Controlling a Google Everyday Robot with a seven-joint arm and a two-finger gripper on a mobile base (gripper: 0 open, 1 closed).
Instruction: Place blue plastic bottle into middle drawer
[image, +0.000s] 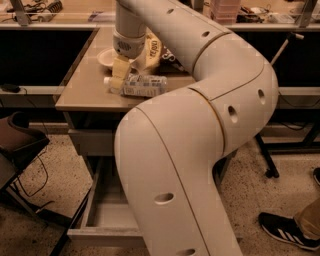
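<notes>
The blue plastic bottle (144, 85) lies on its side on the tan tabletop (82, 90), white cap pointing left. My gripper (118, 79) hangs from the arm's wrist right above the bottle's cap end, touching or nearly touching it. The middle drawer (106, 216) stands pulled open below the table. Its grey inside shows at the lower left, and my arm hides its right part.
A pale bowl (106, 57) and a snack bag (153, 48) sit behind the bottle. My big white arm (200, 150) fills the middle of the view. A closed drawer front (94, 142) is above the open drawer. A dark chair (20, 145) stands left, and a person's shoe (286, 230) is right.
</notes>
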